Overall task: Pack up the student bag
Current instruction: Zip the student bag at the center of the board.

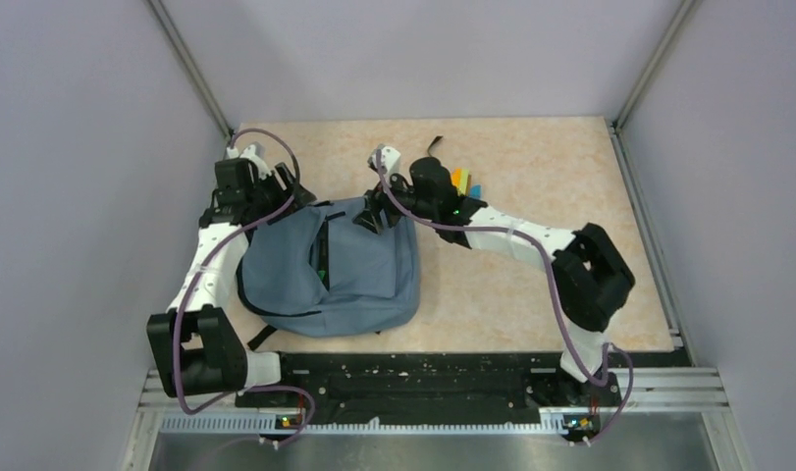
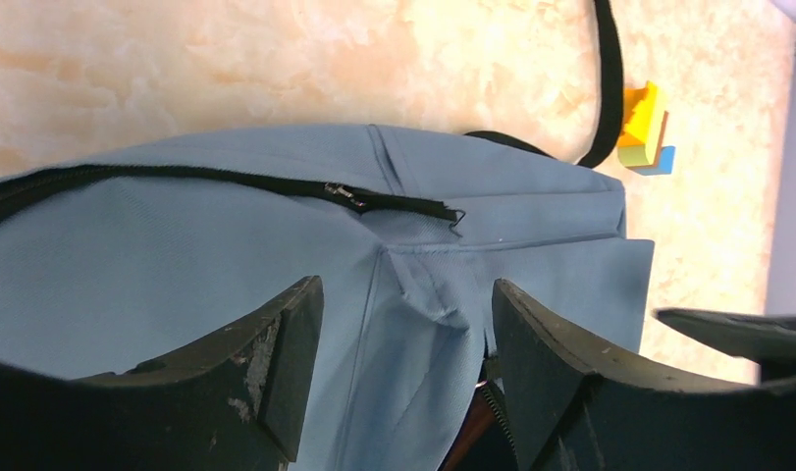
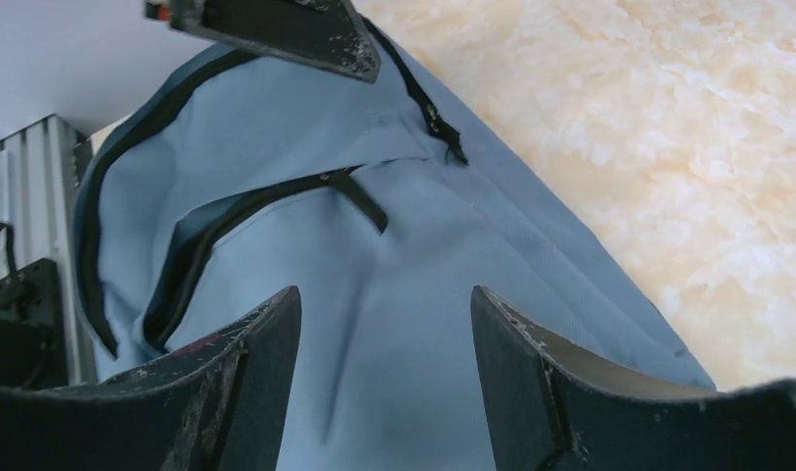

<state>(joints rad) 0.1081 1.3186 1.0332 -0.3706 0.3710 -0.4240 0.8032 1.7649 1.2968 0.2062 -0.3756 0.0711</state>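
The student bag (image 1: 330, 270), a large soft dusty-blue fabric backpack, lies flat on the beige marbled tabletop (image 1: 531, 285), toward the left. The left gripper (image 2: 403, 304) and the right gripper (image 3: 384, 304) both hang over its far end with jaws apart, holding nothing. Probably they stand there to seize the cloth and spread the opening. Only the left wrist view shows clearly the small yellow, green and blue blocks (image 2: 644, 132) beyond the bag; from above the right arm half hides them.

I see the student bag (image 1: 349, 275) lying on the desk (image 1: 531, 285), left claw (image 1: 291, 203) and right claw (image 1: 372, 216) at its far edge, coloured blocks (image 1: 463, 182) beyond.
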